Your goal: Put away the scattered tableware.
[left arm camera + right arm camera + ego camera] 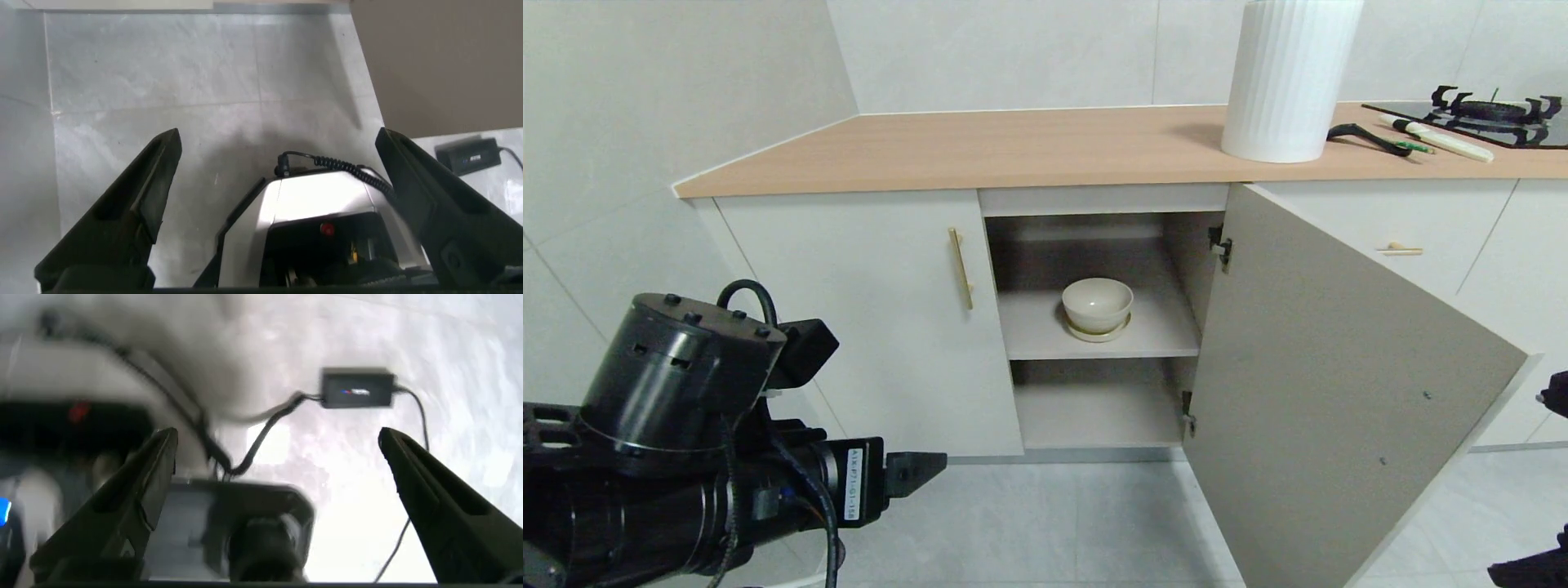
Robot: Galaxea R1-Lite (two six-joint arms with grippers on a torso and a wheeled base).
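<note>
The open cabinet door juts out right of the opening. On the upper shelf the bowl occupies the middle; room remains at both sides.

Wood-tone worktop runs along the tiled wall. On it, toward its right end: tall white ribbed container standing upright, black-handled utensil just beside it, cream stick-shaped utensil lying next to that, black gas hob at the far right edge. Below, in the open cabinet, upper shelf carries a pale saucer with a cream bowl upright on it, near the shelf's middle. Lower shelf beneath. Grey tiled floor in front; a black adapter box with its cable lies on the tiles
</note>
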